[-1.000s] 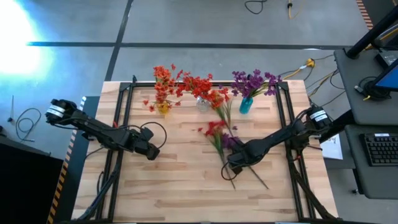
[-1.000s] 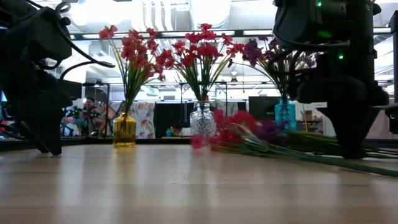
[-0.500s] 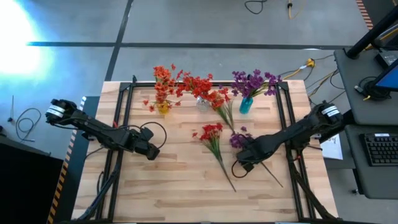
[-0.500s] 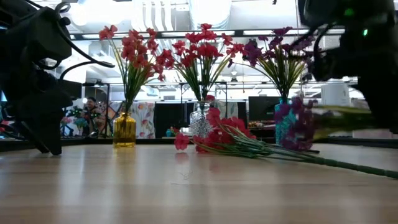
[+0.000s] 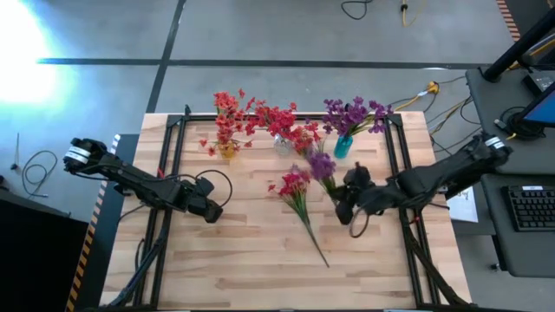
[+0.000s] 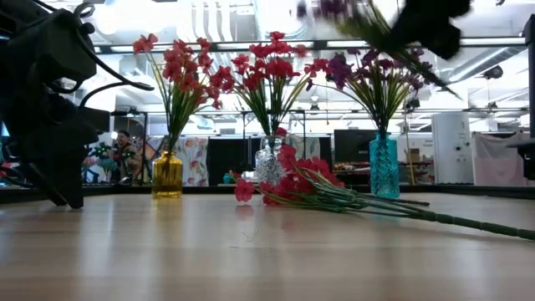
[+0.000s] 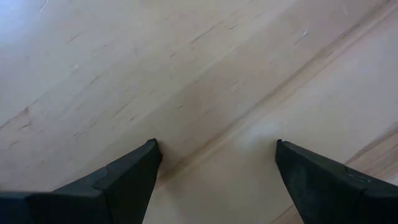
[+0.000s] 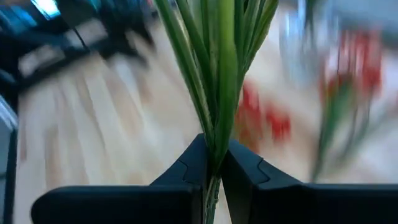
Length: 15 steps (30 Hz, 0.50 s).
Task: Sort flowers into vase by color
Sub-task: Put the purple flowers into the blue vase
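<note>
My right gripper (image 5: 341, 192) is shut on a purple flower sprig (image 5: 323, 165), raised high over the table's middle right; in the low view the sprig (image 6: 361, 18) shows at the top. A red sprig (image 5: 297, 189) lies flat on the wood, its stem toward the near edge. Along the far edge stand a yellow vase (image 5: 227, 151) with orange-red flowers, a clear vase (image 5: 283, 145) with red ones and a blue vase (image 5: 343, 146) with purple ones. My left gripper (image 5: 213, 212) waits open close over bare wood at the left (image 7: 216, 155). My right gripper pinches the purple sprig's bundle of thin green stems (image 8: 215, 155) between its two fingers. The fingers (image 8: 186, 168) lie across the stems. The sprig is lifted clear of the table, slanting up, with its blossoms (image 5: 323, 165) toward the far vases.
A black frame (image 5: 173, 165) runs along the table's sides and far edge. Bare wood lies in the near half (image 5: 260, 269). Beyond the right edge stand a desk with a keyboard (image 5: 529, 208) and cables (image 5: 434, 91).
My right gripper has risen from the table with the purple sprig, moved a little toward the far edge and tipped from pointing down to a slant. The sprig is now lifted clear, its blossoms swung toward the far vases. The red sprig stays lying on the wood.
</note>
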Available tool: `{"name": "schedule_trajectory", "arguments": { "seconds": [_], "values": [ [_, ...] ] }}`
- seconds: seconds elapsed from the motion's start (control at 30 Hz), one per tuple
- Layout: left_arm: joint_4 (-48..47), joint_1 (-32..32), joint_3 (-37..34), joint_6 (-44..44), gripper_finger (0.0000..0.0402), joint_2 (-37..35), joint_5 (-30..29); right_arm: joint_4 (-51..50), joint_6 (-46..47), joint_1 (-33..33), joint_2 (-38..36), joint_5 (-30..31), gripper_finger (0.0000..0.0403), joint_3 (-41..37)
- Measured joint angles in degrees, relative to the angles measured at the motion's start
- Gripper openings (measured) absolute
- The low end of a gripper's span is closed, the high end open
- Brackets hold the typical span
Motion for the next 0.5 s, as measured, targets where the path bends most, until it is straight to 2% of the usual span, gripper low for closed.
{"name": "schedule_trajectory", "arguments": {
  "seconds": [0.13, 0.23, 0.37, 0.5],
  "values": [
    [0.1, 0.0, 0.0, 0.0, 0.0309, 0.0, -0.1, 17.9, -16.0, -0.4, -3.6, 8.8, 0.0028, -5.3],
    [0.2, 0.0, 0.0, 0.0, 0.0309, 0.0, -0.4, 28.7, -25.5, -0.5, -6.2, 13.0, 0.0028, -9.5],
    [0.3, 0.0, 0.0, 0.0, 0.0309, 0.0, -0.7, 45.0, -35.3, -0.5, -9.3, 20.5, 0.0028, -15.9],
    [0.4, 0.0, 0.0, 0.0, 0.0309, 0.0, -1.0, 57.8, -40.0, -0.5, -11.0, 33.9, 0.0028, -21.2]
  ]
}}
